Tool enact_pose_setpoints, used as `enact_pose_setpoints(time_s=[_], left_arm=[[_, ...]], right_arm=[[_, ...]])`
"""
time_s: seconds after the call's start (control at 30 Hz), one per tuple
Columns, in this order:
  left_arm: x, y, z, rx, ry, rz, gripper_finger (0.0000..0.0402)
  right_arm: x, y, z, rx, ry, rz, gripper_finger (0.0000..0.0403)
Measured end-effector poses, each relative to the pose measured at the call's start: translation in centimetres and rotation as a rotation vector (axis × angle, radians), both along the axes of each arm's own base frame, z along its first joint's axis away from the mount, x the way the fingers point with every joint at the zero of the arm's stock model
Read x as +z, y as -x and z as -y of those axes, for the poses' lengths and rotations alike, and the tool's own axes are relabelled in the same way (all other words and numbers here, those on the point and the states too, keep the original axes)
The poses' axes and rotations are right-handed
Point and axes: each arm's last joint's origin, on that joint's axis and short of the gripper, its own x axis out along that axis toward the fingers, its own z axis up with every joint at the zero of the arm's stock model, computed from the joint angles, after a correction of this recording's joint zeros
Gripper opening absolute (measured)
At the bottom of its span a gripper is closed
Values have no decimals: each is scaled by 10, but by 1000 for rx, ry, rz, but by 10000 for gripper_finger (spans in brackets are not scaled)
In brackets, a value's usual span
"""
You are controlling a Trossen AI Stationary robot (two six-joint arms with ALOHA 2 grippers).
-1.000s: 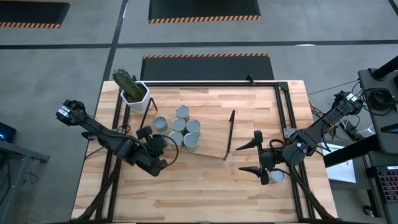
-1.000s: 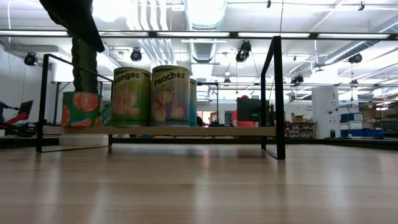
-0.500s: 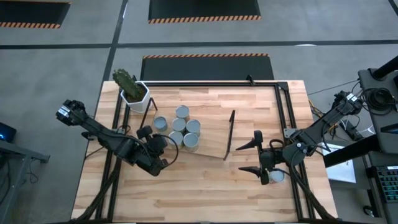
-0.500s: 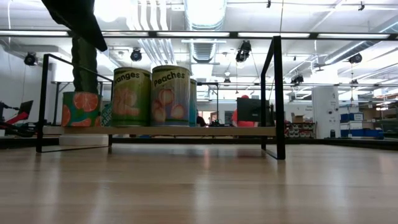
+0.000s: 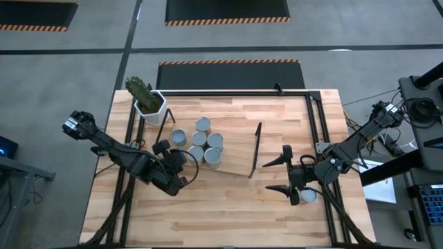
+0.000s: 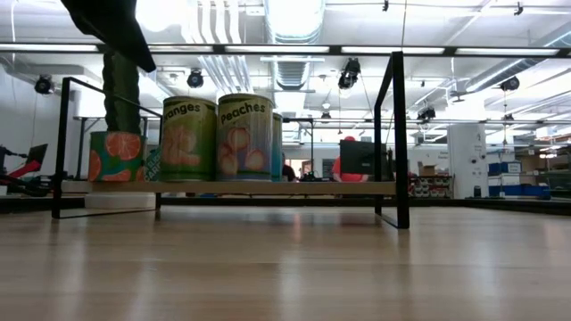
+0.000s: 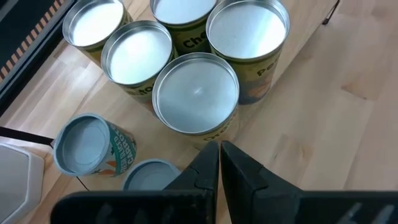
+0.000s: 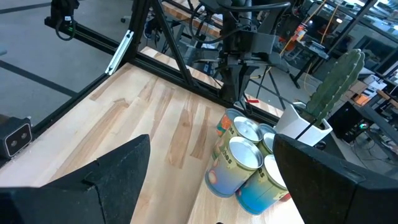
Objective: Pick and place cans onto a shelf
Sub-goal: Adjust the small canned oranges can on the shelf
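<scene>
Nothing has moved over the last second: the left end effector stays clenched and empty, 5 cans on the shelf just ahead; right end effector stays released.

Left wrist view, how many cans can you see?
7 cans. Five stand bunched together: three at the back and two in front. Two sit apart. Others may lie outside this view.
</scene>
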Motion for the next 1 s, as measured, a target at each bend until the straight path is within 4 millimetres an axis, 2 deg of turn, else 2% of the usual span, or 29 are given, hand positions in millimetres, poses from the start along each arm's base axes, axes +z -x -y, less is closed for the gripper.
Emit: enact_pose_setpoints(time_s=[0.87,1.0], left_arm=[[1,-1,-1,26,-48,44,0],[3,-3,-8,74,4,25,0]], right_arm=[[0,0,0,2,9,0,327],[0,0,0,2,10,0,327]])
